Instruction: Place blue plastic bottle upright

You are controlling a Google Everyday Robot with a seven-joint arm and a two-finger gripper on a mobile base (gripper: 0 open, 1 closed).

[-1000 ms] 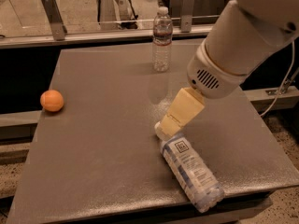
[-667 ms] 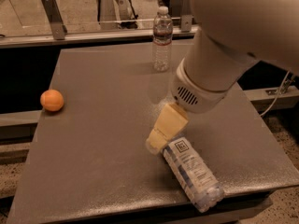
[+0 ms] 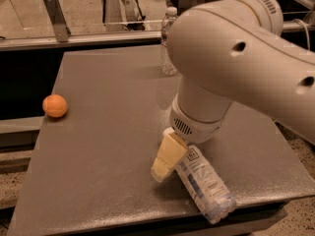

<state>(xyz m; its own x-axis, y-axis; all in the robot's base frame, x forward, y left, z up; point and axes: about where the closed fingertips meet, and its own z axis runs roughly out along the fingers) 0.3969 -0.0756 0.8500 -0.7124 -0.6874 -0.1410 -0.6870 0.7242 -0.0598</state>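
The big white arm [image 3: 231, 58] is reaching in from the 2 o'clock side and bending down over the grey counter [image 3: 98, 132]. Its round wrist is hanging low over the front right part of the surface. The cream-coloured pincer [image 3: 165, 165] is pointing down and toward 7 o'clock from that wrist, with its tip just above or on the counter. From where I am standing I cannot tell whether it is spread or pressed together.

The blue plastic bottle [image 3: 205, 185] is lying on its side at about 5 o'clock on the counter, close to the front edge. Its ribbed base is pointing toward 5 o'clock, and its top end is running up under the wrist, where it is hidden. The pale label is facing up, with its small dark square logo showing. The pincer is sitting just beside the bottle's upper end, on its 9 o'clock side, and I cannot tell whether they are touching.

A slim clear bottle [image 3: 169, 43] is standing upright at about 12 o'clock near the far edge, partly behind the arm. An orange ball [image 3: 54, 105] is resting at 9 o'clock by the left edge, well apart from everything else.
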